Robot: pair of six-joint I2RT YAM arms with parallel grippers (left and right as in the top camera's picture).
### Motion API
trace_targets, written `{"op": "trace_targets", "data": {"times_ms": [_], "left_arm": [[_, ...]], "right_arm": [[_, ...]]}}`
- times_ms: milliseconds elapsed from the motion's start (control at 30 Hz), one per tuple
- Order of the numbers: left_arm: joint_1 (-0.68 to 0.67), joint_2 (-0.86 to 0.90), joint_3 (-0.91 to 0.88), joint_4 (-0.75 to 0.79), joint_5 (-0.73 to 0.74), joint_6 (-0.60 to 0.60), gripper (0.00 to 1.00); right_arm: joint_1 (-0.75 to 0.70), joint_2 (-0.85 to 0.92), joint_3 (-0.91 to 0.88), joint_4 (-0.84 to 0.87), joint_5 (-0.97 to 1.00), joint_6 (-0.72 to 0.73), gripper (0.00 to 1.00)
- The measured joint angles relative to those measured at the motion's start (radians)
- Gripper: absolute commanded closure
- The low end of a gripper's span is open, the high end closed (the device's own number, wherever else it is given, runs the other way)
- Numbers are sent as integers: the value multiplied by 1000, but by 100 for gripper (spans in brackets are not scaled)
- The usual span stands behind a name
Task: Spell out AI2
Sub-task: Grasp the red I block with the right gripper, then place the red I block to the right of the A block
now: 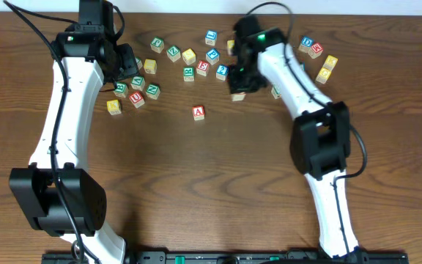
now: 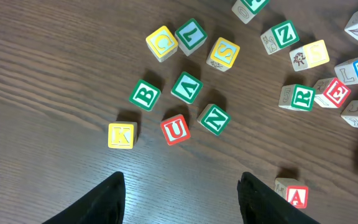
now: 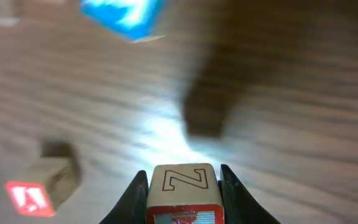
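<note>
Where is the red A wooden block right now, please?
In the overhead view, the red A wooden block lies alone mid-table, nearer the robot than the scattered letter blocks.

letter blocks [image 1: 198,112]: roughly 22 visible from overhead | robot arms [image 1: 64,110]: 2 | two-finger grippers [image 2: 182,186]: 2 | wooden table [image 1: 196,183]: 1

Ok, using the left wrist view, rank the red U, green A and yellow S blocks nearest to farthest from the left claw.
1. Red U block, just ahead of the left claw.
2. Green A block, beyond it.
3. Yellow S block, farthest, off to the right.
</note>
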Motion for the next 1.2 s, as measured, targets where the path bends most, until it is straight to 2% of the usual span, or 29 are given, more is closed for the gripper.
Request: {"op": "trace_targets", "data": {"times_ms": [300, 733, 1200], "left_arm": [[0, 0, 0, 0, 0, 0, 42], [0, 0, 0, 0, 0, 0, 42], [0, 0, 0, 0, 0, 0, 42]], "right_arm": [[119, 0, 0, 31, 86, 1, 92], [173, 0, -75, 98, 143, 13, 93], [172, 0, -86, 87, 294, 214, 90]]}}
